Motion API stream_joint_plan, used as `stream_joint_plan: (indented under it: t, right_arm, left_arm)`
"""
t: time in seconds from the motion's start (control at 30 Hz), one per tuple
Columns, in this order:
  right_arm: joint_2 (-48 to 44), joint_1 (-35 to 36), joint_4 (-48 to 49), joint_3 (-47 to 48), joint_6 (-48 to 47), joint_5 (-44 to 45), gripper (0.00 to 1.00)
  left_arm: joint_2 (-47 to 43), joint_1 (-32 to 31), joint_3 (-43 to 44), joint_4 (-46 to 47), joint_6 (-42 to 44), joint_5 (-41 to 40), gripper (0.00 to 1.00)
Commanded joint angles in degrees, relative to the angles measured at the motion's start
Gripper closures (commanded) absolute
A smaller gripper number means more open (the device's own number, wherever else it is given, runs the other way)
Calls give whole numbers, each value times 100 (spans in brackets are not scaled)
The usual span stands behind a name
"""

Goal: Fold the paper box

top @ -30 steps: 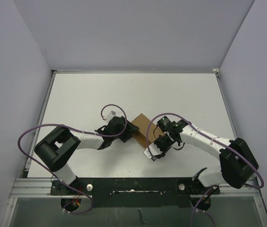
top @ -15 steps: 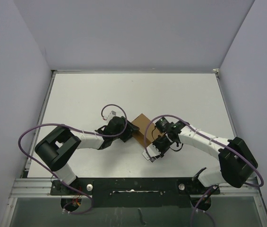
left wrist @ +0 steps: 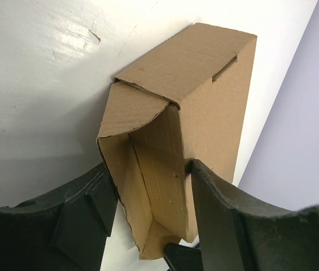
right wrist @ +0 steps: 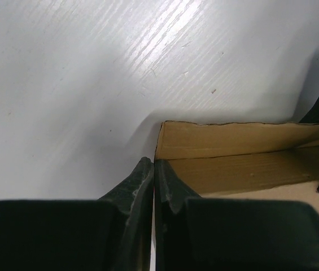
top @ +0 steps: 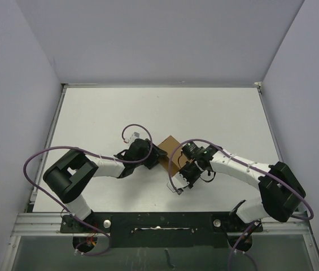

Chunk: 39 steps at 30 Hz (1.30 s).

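Paper box (top: 169, 145): set mid-worktop (top: 215, 113) between both arms, long axis running away from left claw (left wrist: 151, 169), by which its open end is clamped. Right claw (right wrist: 154, 169) is pressed together at a wall corner.

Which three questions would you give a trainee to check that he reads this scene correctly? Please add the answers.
1. True or false: the right gripper stands wide open.
2. Choose one. The fingers of the left gripper are:
A. one on each side of the paper box
B. both on the same side of it
C. far away from it
3. Fill in the word: in the left wrist view, the end of the paper box that faces the camera is ____, so its inside can be seen.

Key: 1. False, its fingers are pressed together at the edge of the box. 2. A. 3. open.
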Motion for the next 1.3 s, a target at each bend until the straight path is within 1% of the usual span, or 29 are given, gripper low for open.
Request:
stream_joint_plan:
  t: [0.0, 0.53, 1.27]
  right_arm:
    - [186, 120, -164, 326, -88, 77, 100]
    - [889, 273, -970, 1217, -627, -27, 100]
    - [1549, 624, -1463, 1847, -530, 125, 100]
  left_arm:
    - [267, 0, 35, -463, 225, 60, 51]
    - [387, 28, 104, -481, 255, 160, 51]
    - [483, 34, 62, -405, 208, 212, 52]
